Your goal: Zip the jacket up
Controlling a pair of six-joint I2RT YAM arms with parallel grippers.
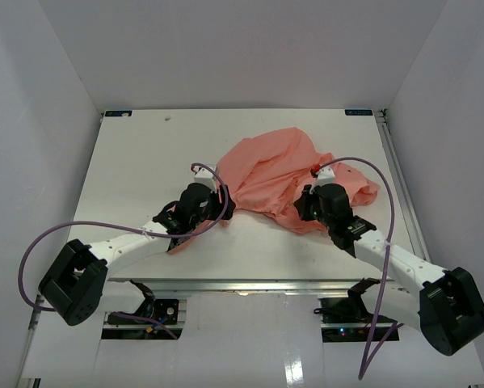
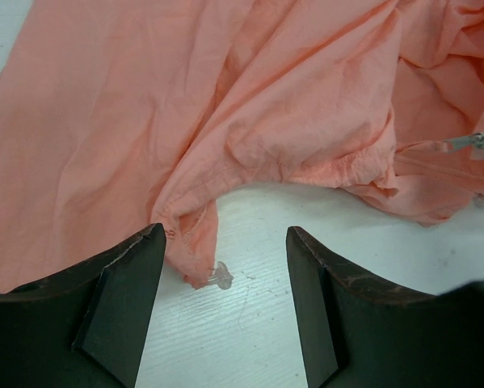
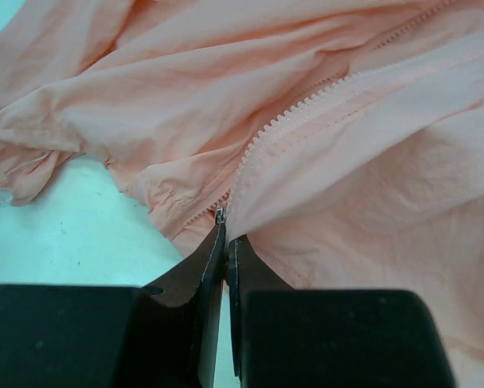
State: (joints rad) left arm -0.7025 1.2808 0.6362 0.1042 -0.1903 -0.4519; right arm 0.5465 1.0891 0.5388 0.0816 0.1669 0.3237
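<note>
The salmon-pink jacket (image 1: 274, 174) lies crumpled on the white table (image 1: 136, 162). My left gripper (image 1: 217, 212) is open at its near-left hem; in the left wrist view the fingers straddle (image 2: 225, 234) a hem corner with a small clear cord stopper (image 2: 220, 276), touching nothing. My right gripper (image 1: 306, 202) is at the jacket's near-right edge. In the right wrist view it is shut (image 3: 224, 233) on the metal zipper pull (image 3: 220, 215) at the bottom of the open zipper teeth (image 3: 306, 105). The same pull shows far right in the left wrist view (image 2: 468, 142).
White walls enclose the table on three sides. A metal rail (image 1: 250, 284) runs along the near edge by the arm bases. Purple cables (image 1: 88, 230) loop off both arms. Bare tabletop lies to the left of and behind the jacket.
</note>
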